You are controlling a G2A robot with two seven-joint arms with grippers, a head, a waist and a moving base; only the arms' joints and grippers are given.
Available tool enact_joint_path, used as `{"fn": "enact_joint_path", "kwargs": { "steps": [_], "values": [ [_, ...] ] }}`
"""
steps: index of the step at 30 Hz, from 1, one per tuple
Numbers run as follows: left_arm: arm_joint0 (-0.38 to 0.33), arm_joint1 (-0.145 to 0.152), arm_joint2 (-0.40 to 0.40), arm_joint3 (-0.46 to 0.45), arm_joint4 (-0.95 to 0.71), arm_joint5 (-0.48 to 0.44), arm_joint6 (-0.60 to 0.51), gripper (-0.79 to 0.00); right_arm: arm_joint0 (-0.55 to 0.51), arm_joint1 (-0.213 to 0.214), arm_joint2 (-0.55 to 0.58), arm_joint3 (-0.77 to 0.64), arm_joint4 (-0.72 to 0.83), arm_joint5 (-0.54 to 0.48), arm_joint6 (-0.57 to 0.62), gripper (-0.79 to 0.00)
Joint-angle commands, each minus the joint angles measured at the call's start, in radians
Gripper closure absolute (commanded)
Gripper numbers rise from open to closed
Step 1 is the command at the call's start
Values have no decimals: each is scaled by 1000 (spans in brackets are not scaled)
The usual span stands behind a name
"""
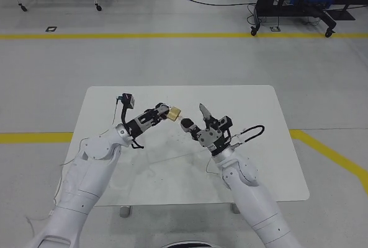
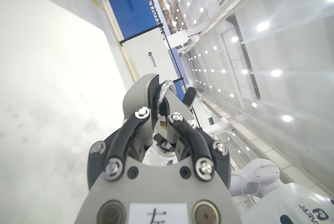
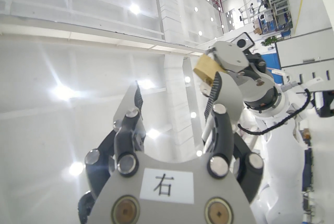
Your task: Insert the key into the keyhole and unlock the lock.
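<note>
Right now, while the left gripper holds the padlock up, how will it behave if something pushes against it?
The padlock looks like solid brass, so probably rigid and heavy for its size. The left gripper seems to clamp it at the shackle end with the body sticking out, so a push may swivel it. Smooth metal could slip between the fingers.
</note>
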Motion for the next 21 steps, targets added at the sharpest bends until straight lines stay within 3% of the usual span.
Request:
{"fn": "enact_joint_path", "kwargs": {
  "steps": [1, 3, 9, 13, 15, 16, 18, 19, 20, 21],
  "values": [
    [-19, 0, 22, 7, 58, 56, -18, 0, -26, 10, 40, -33, -152, -75, -48, -785],
    [-34, 0, 46, 12, 128, 90, -22, 0, -59, 19, 85, -71, -310, -126, -144, -785],
    [-83, -8, 130, 46, 283, 195, -50, 0, -141, 30, 147, -193, -553, -145, -312, -785],
    [-101, -12, 154, 61, 325, 218, -39, 0, -141, 30, 147, -193, -553, -145, -312, -785],
    [-104, -14, 158, 67, 325, 217, -36, -274, -141, 30, 147, -193, -553, -145, -312, -785],
    [-107, -14, 160, 70, 328, 219, -38, -332, -141, 30, 147, -193, -553, -145, -312, -785],
    [-115, -15, 168, 77, 344, 227, -49, -619, -141, 30, 147, -193, -553, -145, -312, -785],
    [-118, -15, 171, 79, 352, 230, -53, -727, -141, 30, 147, -193, -553, -145, -312, -785],
    [-120, -15, 174, 82, 357, 233, -56, -785, -141, 30, 147, -193, -553, -145, -312, -785],
    [-122, -16, 177, 84, 362, 237, -57, -785, -141, 30, 147, -193, -553, -145, -312, -785]
  ]
}}
